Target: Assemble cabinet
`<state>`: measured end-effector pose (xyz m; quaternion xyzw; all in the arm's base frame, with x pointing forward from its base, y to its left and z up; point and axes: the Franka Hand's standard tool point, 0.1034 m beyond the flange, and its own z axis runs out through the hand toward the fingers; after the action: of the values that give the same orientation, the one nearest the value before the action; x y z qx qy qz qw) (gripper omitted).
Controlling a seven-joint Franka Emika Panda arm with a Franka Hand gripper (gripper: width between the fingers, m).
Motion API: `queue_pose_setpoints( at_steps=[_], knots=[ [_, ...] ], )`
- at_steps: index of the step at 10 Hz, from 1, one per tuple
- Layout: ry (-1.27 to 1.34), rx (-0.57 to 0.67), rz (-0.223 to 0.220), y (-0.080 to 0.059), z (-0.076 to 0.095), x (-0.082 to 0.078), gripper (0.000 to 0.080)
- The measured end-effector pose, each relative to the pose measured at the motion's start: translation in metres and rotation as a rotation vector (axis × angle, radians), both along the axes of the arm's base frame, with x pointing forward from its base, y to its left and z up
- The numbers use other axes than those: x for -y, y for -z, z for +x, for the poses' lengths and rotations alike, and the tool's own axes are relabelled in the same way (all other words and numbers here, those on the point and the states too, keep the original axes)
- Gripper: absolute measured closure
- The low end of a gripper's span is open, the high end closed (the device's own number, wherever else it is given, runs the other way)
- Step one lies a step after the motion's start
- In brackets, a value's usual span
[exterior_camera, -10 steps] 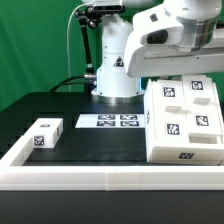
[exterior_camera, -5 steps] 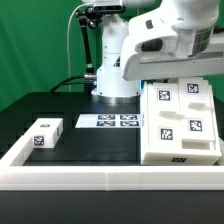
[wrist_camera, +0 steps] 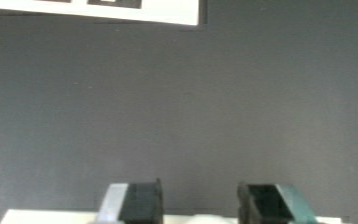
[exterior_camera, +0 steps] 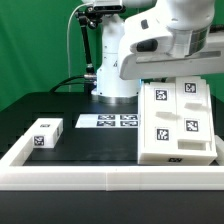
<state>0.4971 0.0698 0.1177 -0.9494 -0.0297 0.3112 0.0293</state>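
The white cabinet body [exterior_camera: 178,125] stands on the exterior view's right, tipped so its tagged face looks toward the camera. The arm's white wrist [exterior_camera: 165,45] hangs over its far top edge and hides the fingers there. In the wrist view my gripper [wrist_camera: 206,205] shows two dark fingers [wrist_camera: 144,200] a narrow gap apart. A white strip of the cabinet body [wrist_camera: 194,219] sits between them at the picture's edge, and the gripper is shut on it. A small white tagged block [exterior_camera: 46,133] lies on the black table on the exterior view's left.
The marker board [exterior_camera: 110,121] lies flat mid-table by the robot base [exterior_camera: 115,85]; its corner also shows in the wrist view [wrist_camera: 131,10]. A low white border frame [exterior_camera: 90,178] runs along the table's front and left side. Dark tabletop [wrist_camera: 176,110] fills the wrist view.
The cabinet body has shifted toward the exterior view's left and tipped further, moving with the arm, which went slightly left. The small block has not moved.
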Motion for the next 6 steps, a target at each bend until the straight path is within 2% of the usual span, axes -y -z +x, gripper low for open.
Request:
queue_pose_setpoints(
  at_steps=[1,4,6],
  knots=[
    [0.008,-0.056,0.002,-0.005,-0.007,0.001,0.0592],
    [0.011,-0.143,0.003,-0.028,-0.01,-0.003,0.0591],
    [0.016,-0.153,0.004,-0.025,-0.007,-0.002,0.0591]
  ],
)
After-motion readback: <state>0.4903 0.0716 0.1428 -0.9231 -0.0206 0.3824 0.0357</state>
